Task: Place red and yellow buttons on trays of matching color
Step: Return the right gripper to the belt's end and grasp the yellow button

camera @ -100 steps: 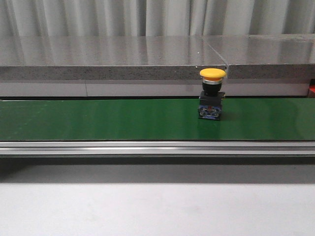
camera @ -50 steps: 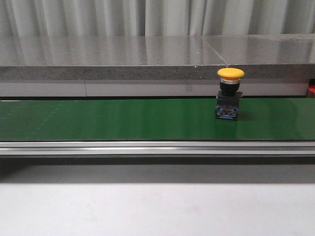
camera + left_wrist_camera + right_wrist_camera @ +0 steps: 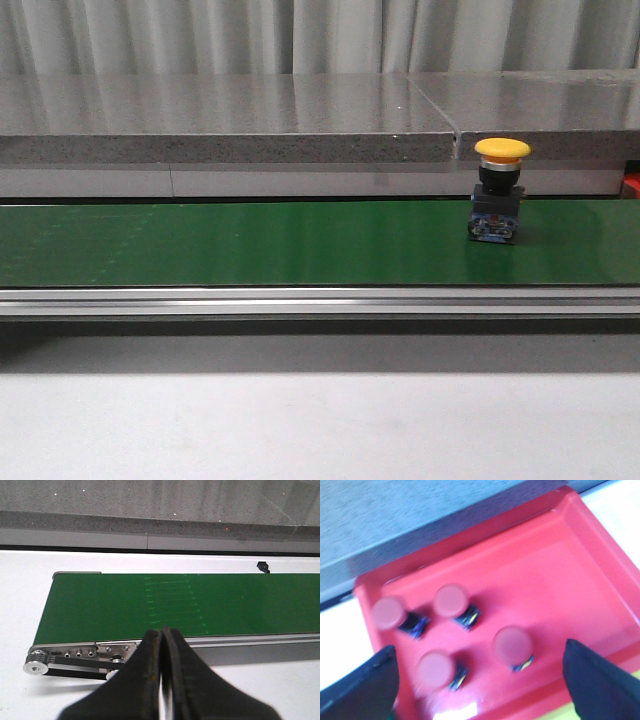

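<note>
A yellow button (image 3: 502, 190) with a black neck and blue base stands upright on the green conveyor belt (image 3: 250, 243), towards its right end in the front view. No gripper shows in that view. In the right wrist view my right gripper (image 3: 480, 672) hangs open above the red tray (image 3: 580, 555), which holds several red buttons (image 3: 512, 644) standing on it. A thin strip of yellow (image 3: 625, 692) shows beside the red tray's rim. My left gripper (image 3: 162, 645) is shut and empty, hovering near the belt's end (image 3: 100, 610); no button is in that view.
A grey stone ledge (image 3: 230, 130) runs behind the belt, and an aluminium rail (image 3: 300, 300) along its front edge. The belt's roller and bolts (image 3: 55, 657) sit just beyond the left fingers. White tabletop (image 3: 320, 425) lies in front of the conveyor.
The yellow button has travelled to the right along the belt, from about the middle-right to nearer the right end. No gripper appears in the front view throughout.
</note>
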